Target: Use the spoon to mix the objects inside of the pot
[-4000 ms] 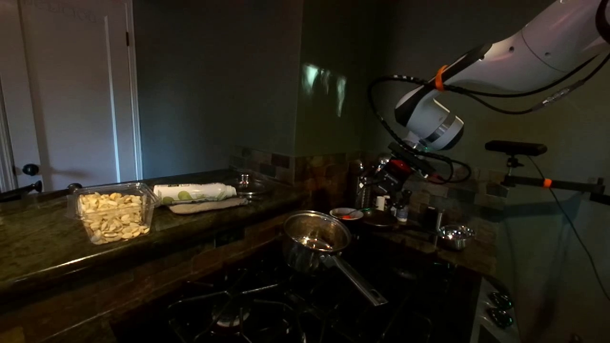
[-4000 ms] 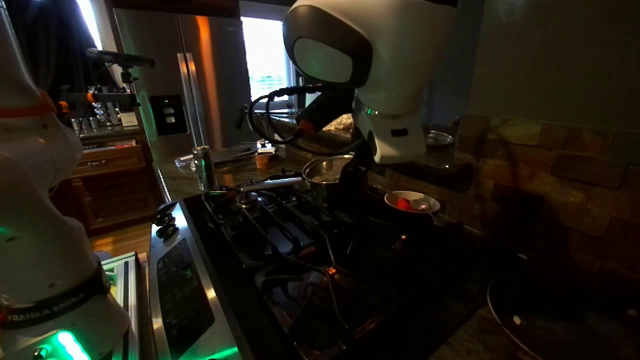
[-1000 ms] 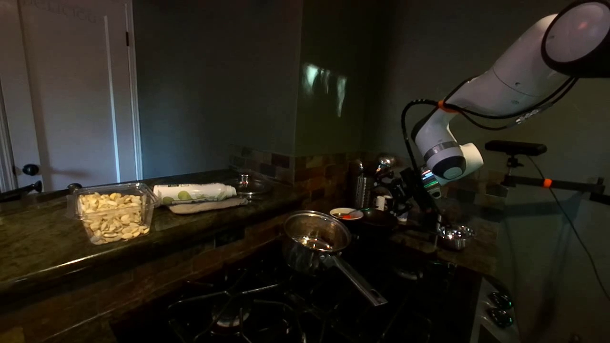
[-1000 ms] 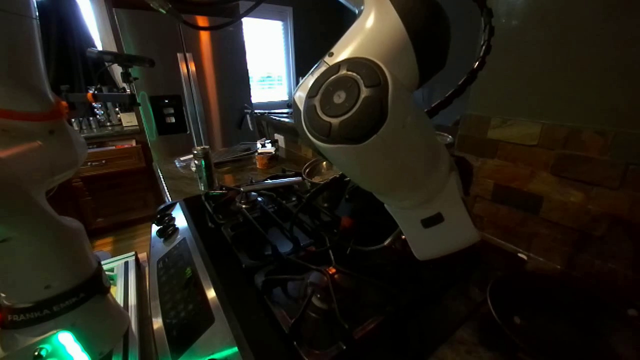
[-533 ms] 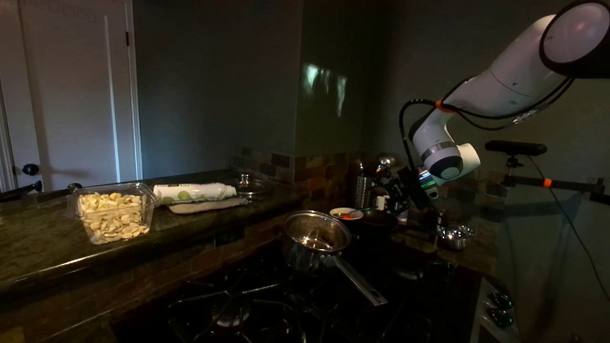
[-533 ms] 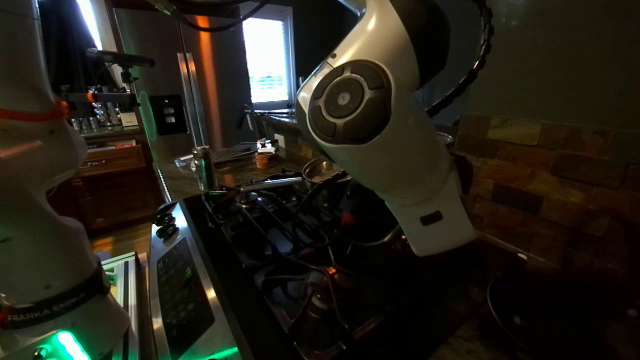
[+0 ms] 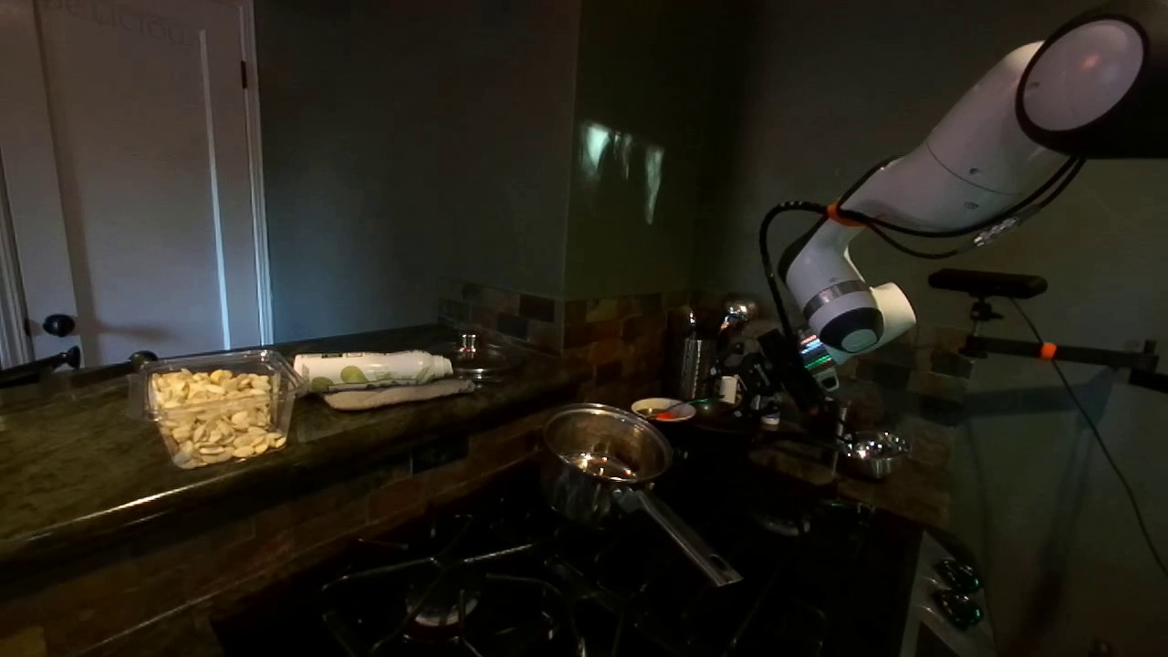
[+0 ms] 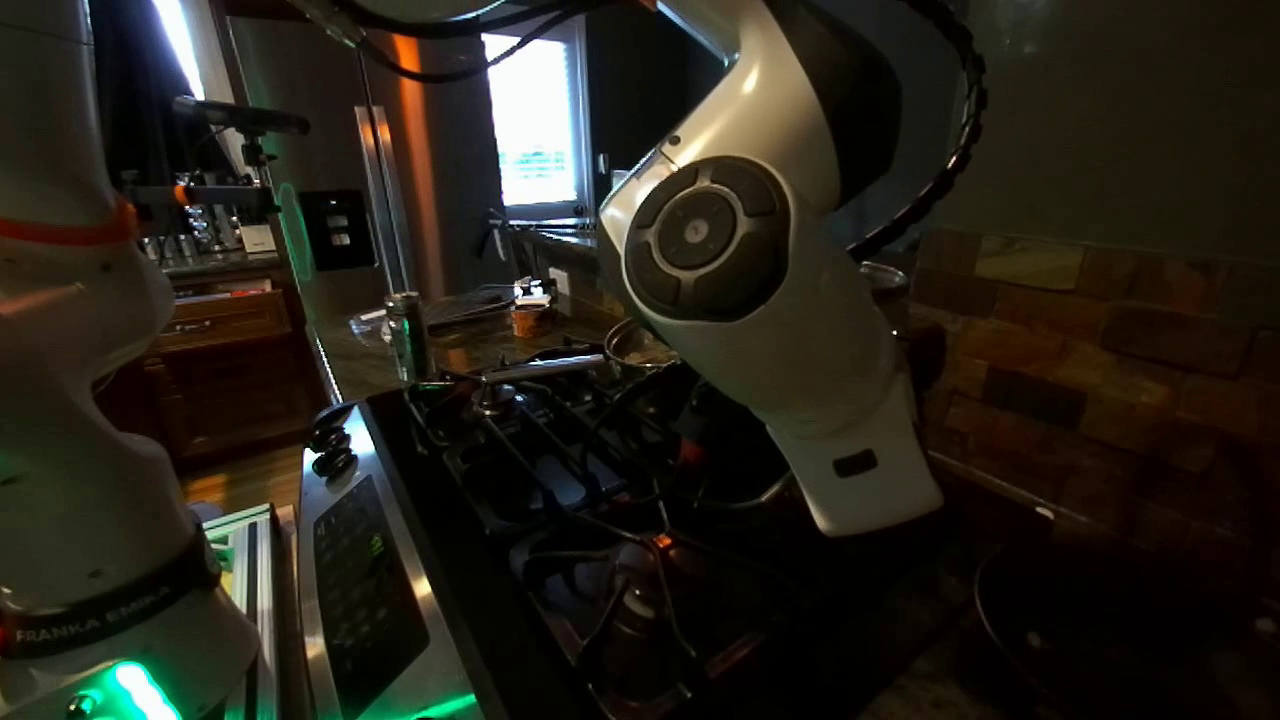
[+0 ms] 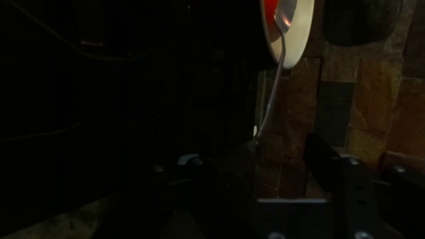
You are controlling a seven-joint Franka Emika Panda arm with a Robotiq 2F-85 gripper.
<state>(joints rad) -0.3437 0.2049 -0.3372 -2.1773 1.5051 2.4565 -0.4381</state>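
"Spoon (image 9: 279, 71): where do you have it in the wrist view?"

"Its handle reaches toward the tool (image 9: 277, 142), which comes nearest, fingers (image 9: 320, 166) spread. One shows dark against tiles (image 9: 332, 113); its partner is all but lost in blackness. The handle's near end fades into shadow in the gap, clear of the finger I can see; whether it touches the lost one, I can't say."

"And the head?"

"Lies in the bowl (image 9: 302, 36), with something red (image 9: 270, 20) just beside it. The view's top edge cuts bowl and head alike."

"The pot (image 7: 575, 497)?"

"Farther off, on the stove (image 7: 502, 593), in both exterior views. Glints and gloom blur its inside, and in an exterior view the arm (image 8: 830, 330) hides part of it."

"Farthest?"

"A tub (image 7: 289, 411) of pale pieces (image 7: 219, 420) on the tabletop (image 7: 64, 465), then a door (image 7: 128, 182), cut off at the top."
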